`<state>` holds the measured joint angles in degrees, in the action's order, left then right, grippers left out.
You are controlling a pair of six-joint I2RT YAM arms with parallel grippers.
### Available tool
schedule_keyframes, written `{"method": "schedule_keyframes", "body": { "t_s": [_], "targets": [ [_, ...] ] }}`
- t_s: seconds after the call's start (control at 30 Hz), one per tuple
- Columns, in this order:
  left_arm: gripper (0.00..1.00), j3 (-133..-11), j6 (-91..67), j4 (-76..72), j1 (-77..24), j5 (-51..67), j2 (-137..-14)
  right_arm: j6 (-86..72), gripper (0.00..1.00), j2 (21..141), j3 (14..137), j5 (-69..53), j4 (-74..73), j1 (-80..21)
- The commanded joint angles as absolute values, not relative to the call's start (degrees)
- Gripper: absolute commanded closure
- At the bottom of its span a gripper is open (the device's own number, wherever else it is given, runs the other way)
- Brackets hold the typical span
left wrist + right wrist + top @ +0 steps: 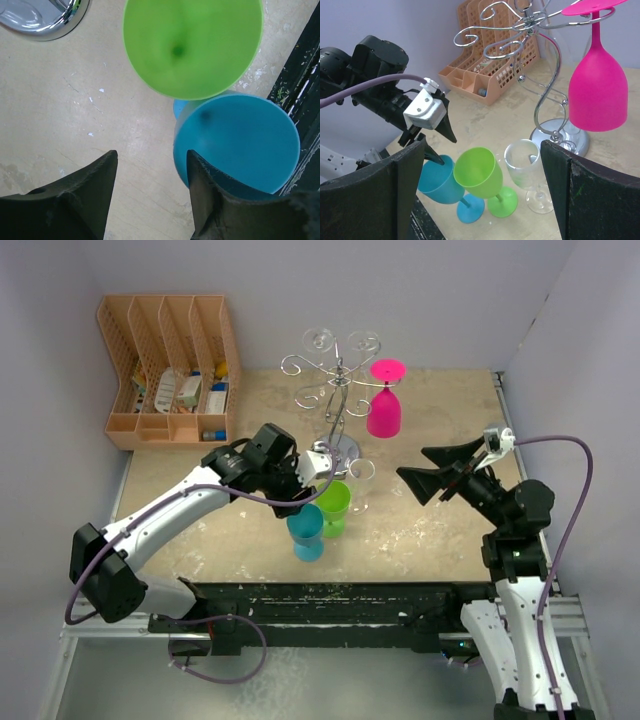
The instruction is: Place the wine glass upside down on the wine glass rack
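Your left jaws are apart with the blue wine glass (240,145) right by one, green glass (192,45) just beyond, and your right jaws gape wide, holding nothing.

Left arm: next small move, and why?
Probably close the left gripper on the blue glass's wall. Its jaws are open, the glass's near wall is in the gap, and one finger is inside the glass's mouth.
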<state>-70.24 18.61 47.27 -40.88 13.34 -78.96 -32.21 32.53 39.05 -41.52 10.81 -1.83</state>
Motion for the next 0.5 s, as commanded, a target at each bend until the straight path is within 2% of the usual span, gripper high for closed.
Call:
{"method": "schedule_keyframes", "body": {
  "t_s": [0.0, 0.1, 0.2, 0.3, 0.47],
  "targets": [
    [0.45, -69.32, 19.73, 46.13, -40.80, 13.18, -77.72, -31.29, 0.00, 31.19, 42.19, -40.19, 10.45, -1.85],
    [0.53, -68.78, 20.28, 46.54, -41.29, 13.24, -77.48, -31.53, 0.00, 30.48, 42.61, -39.47, 10.23, -1.85],
    [0.70, -67.84, 20.59, 47.33, -41.46, 14.61, -77.01, -31.75, 0.00, 29.99, 43.41, -39.29, 9.60, -1.85],
    [1.00, -67.89, 20.78, 48.77, -41.60, 14.32, -76.16, -31.33, 0.00, 29.64, 44.66, -39.01, 8.55, -1.85],
    [1.00, -78.08, 28.65, 59.38, -41.57, 12.09, -73.68, -30.60, 0.00, 30.19, 47.38, -38.84, 7.21, -1.85]
  ]
}}
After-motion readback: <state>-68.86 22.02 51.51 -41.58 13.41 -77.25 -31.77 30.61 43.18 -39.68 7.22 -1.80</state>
